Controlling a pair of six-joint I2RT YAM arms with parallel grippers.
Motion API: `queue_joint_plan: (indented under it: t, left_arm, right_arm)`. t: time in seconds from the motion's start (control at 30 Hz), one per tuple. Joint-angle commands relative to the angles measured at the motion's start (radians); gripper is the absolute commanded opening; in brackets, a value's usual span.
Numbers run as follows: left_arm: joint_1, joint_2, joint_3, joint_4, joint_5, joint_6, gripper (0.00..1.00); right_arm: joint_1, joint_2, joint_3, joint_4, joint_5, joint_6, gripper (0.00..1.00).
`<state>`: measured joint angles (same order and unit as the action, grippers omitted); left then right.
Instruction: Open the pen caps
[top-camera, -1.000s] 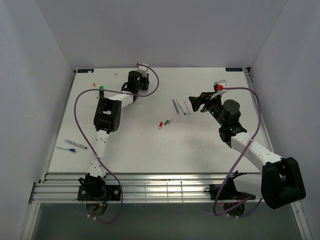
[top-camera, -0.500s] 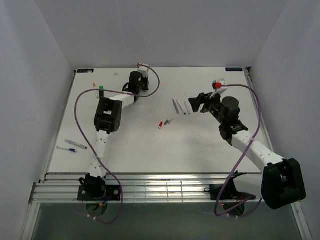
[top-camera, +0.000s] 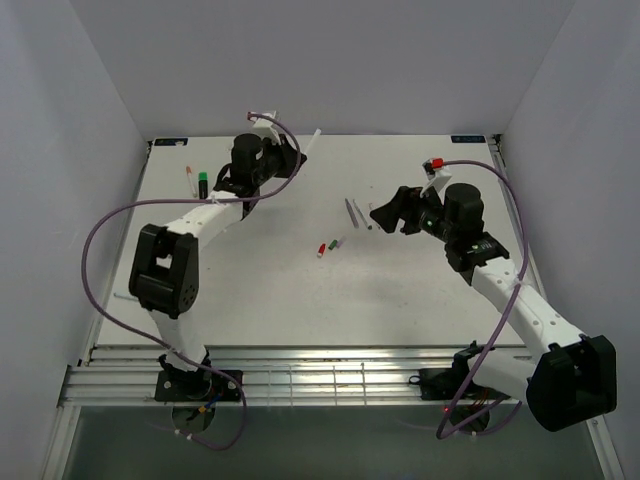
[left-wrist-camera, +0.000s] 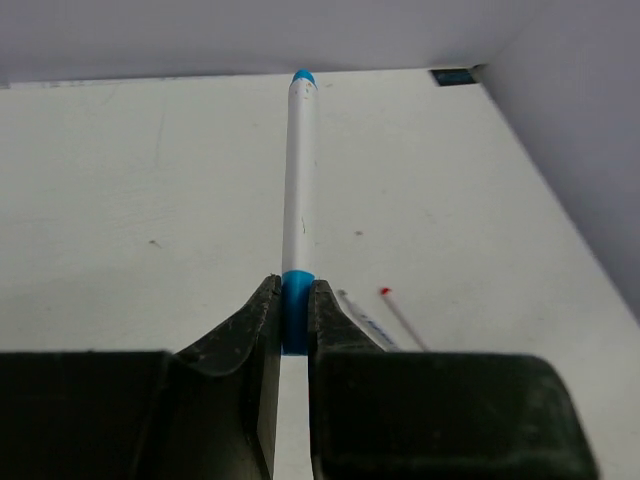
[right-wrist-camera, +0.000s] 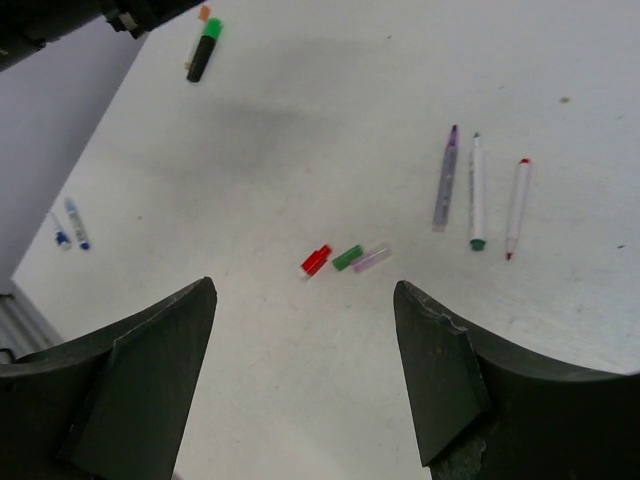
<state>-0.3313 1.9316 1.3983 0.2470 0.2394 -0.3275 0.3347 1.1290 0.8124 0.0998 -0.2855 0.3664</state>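
My left gripper (top-camera: 288, 152) is raised over the back of the table, just left of centre, shut on a white pen (top-camera: 310, 138) that points to the back right. In the left wrist view the jaws (left-wrist-camera: 293, 305) pinch the pen's near blue end (left-wrist-camera: 295, 300); the white barrel (left-wrist-camera: 299, 180) runs out to a blue tip. My right gripper (top-camera: 378, 213) hangs open and empty right of centre. Below it lie three loose pen caps: red (right-wrist-camera: 315, 260), green (right-wrist-camera: 348, 257) and clear (right-wrist-camera: 371, 257). Beside them lie three pens: purple (right-wrist-camera: 445, 178), green-tipped (right-wrist-camera: 477, 192) and red-tipped (right-wrist-camera: 517, 195).
A stubby black marker with a green end (top-camera: 201, 182) and a thin orange-tipped pen (top-camera: 189, 180) lie at the far left. Two small blue pens (right-wrist-camera: 72, 225) lie near the left edge. White walls close in the table's back and sides.
My left gripper closed on the pen and lifted it off the table; the left arm's elbow swung out to the left. The right gripper drifted slightly left, still open.
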Motion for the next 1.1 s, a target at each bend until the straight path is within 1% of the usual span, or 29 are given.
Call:
queue_joint_plan:
  t: [0.0, 0.03, 0.07, 0.1, 0.17, 0.2, 0.23, 0.33, 0.4, 0.47, 0.57, 0.6, 0.7, 0.93, 1.07]
  left_arm:
    - [-0.057, -0.212, -0.173, 0.006, 0.115, -0.163, 0.00]
    - [-0.069, -0.251, -0.211, 0.006, 0.124, -0.183, 0.00]
    - [-0.096, -0.332, -0.252, 0.008, 0.142, -0.199, 0.00]
    - [-0.110, -0.373, -0.327, 0.006, 0.147, -0.232, 0.00]
    - [-0.146, -0.451, -0.401, 0.006, 0.162, -0.266, 0.00]
    - [-0.156, -0.527, -0.473, 0.008, 0.167, -0.286, 0.00]
    - [-0.167, -0.566, -0.508, 0.006, 0.167, -0.330, 0.00]
    - [-0.201, -0.710, -0.623, 0.008, 0.143, -0.383, 0.00]
    - [-0.228, -0.799, -0.662, 0.006, 0.108, -0.389, 0.00]
    - [-0.250, -0.844, -0.700, 0.006, 0.097, -0.403, 0.00]
    - [-0.279, -0.887, -0.722, 0.003, 0.092, -0.413, 0.00]
    - [-0.288, -0.892, -0.723, -0.003, 0.090, -0.412, 0.00]
    - [-0.316, -0.887, -0.725, -0.012, 0.086, -0.413, 0.00]
    - [-0.348, -0.881, -0.731, -0.012, 0.081, -0.409, 0.00]
    - [-0.356, -0.869, -0.725, -0.012, 0.089, -0.409, 0.00]
  right_arm:
    - [-0.002, -0.043, 0.013, -0.071, -0.170, 0.117, 0.77]
    - [-0.002, -0.052, -0.010, -0.068, -0.194, 0.137, 0.77]
    - [-0.002, -0.063, -0.025, -0.060, -0.239, 0.158, 0.78]
    - [0.000, -0.090, -0.041, -0.037, -0.256, 0.198, 0.78]
    - [0.001, -0.124, -0.077, -0.020, -0.276, 0.235, 0.79]
    - [0.001, -0.155, -0.087, -0.002, -0.280, 0.270, 0.79]
    - [0.004, -0.166, -0.094, 0.008, -0.302, 0.288, 0.80]
    - [0.012, -0.175, -0.102, 0.017, -0.343, 0.342, 0.80]
    - [0.017, -0.172, -0.107, 0.017, -0.351, 0.368, 0.80]
    - [0.039, -0.176, -0.127, 0.070, -0.345, 0.413, 0.80]
    - [0.099, -0.176, -0.144, 0.121, -0.294, 0.440, 0.80]
    - [0.139, -0.161, -0.133, 0.123, -0.279, 0.440, 0.80]
    - [0.203, -0.123, -0.099, 0.133, -0.218, 0.430, 0.80]
    - [0.222, -0.077, -0.091, 0.215, -0.132, 0.445, 0.78]
    - [0.222, -0.060, -0.094, 0.271, -0.116, 0.459, 0.77]
